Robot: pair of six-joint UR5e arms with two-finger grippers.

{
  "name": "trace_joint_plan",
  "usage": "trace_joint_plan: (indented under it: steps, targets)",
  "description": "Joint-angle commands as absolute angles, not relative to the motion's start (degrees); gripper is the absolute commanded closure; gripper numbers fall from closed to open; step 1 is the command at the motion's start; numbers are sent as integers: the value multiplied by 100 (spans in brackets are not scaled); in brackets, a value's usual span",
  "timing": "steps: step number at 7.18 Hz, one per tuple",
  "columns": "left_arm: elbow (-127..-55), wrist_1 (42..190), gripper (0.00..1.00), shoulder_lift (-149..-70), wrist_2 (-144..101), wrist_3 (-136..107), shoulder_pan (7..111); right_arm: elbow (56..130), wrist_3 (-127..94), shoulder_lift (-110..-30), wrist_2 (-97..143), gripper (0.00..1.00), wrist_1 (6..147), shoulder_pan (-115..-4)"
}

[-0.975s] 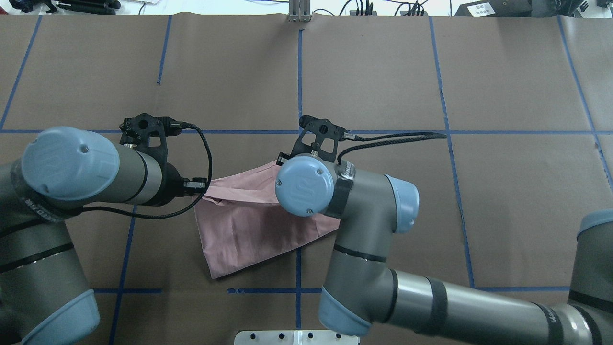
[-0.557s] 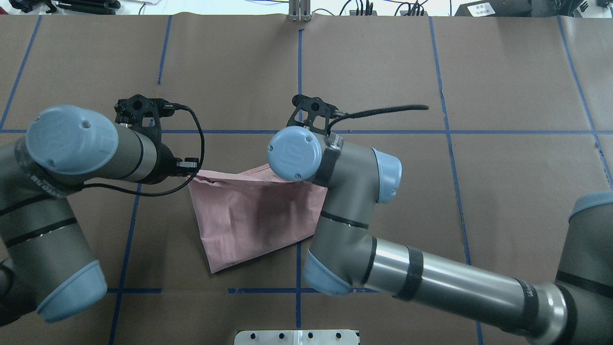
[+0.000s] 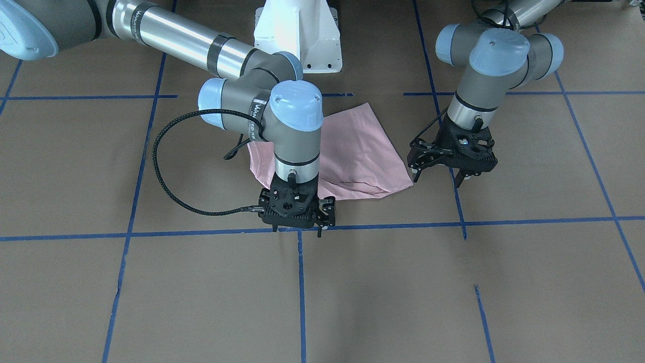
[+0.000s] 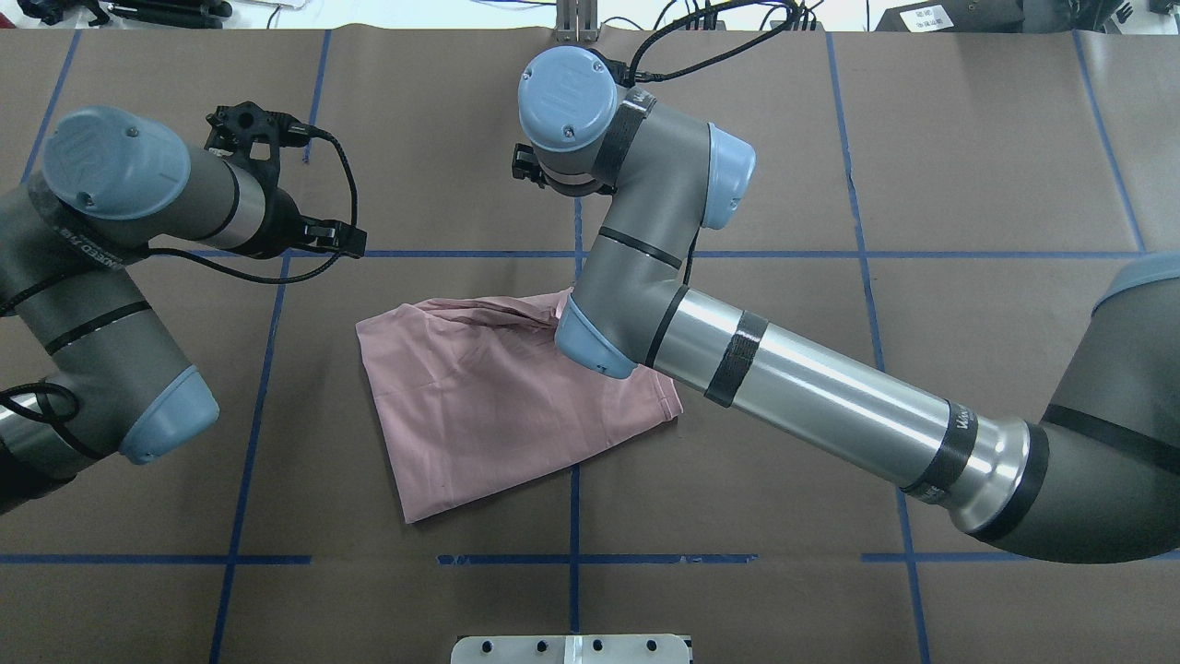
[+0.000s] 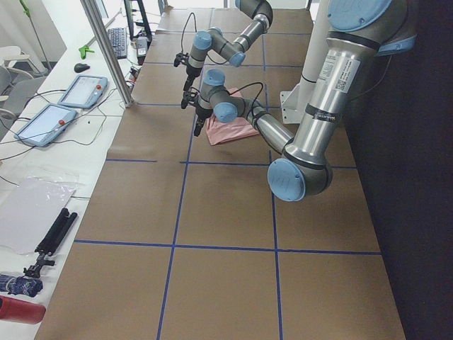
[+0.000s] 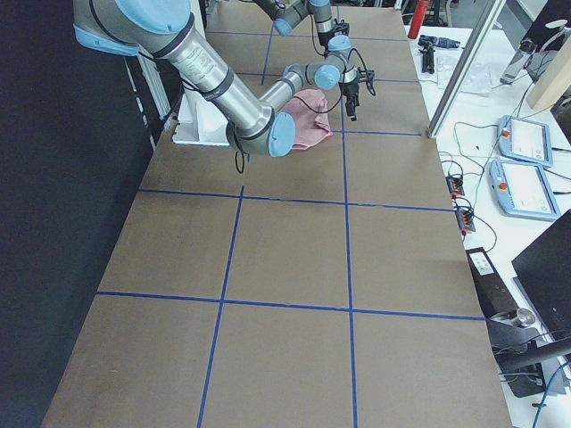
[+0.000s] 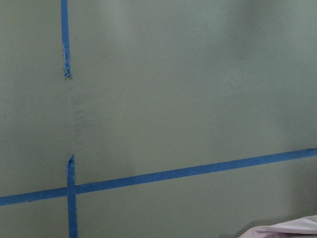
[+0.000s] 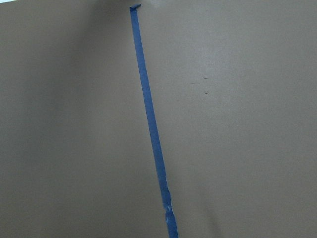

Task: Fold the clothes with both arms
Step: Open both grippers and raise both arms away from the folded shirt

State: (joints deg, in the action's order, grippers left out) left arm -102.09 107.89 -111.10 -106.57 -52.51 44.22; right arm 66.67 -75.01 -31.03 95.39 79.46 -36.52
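The folded shirt (image 4: 479, 406) lies in the middle of the bench (image 4: 968, 138), long axis across it but slanted, one corner pointing to the robot's base (image 3: 297, 35), the wrinkled edge on the far side. Both arms hang beyond that edge, jaws apart and empty. The left arm (image 3: 473, 96) seems nearer, its jaws just beside the far left corner; the right arm (image 3: 297, 146) is past the edge's right half.

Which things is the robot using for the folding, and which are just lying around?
For the job: pink T-shirt, left end effector, right end effector, both open.
Just lying about: tablet, keyboard, red bottle.
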Motion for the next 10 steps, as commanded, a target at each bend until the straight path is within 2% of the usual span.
trace_joint_plan:
  steps: [1,2,4,6,8,10]
  targets:
    - [-10326,10784,0,-11092,-10679,-5238,4438,6915,-7070,-3137,9929,0,8363,-3857]
    - [-10492,10706,0,-11057,-10679,-5108,4499,7578,-6631,-3373,10106,0,9037,-4032]
    - [-10686,10696,0,-10725,-11062,-4215,5050,9160,-5377,-4808,10702,0,9307,-4628]
    - [-10749,10696,0,-10040,-11677,-2164,6286,10060,-3718,-6076,11404,0,9308,-5637]
    - [-10348,10513,0,-9599,-12145,471,7894,10020,-842,-7167,12265,0,9307,-7181]
    - [-9348,10345,0,-9589,-12591,2018,9100,9478,775,-7881,12891,0,9290,-8432]
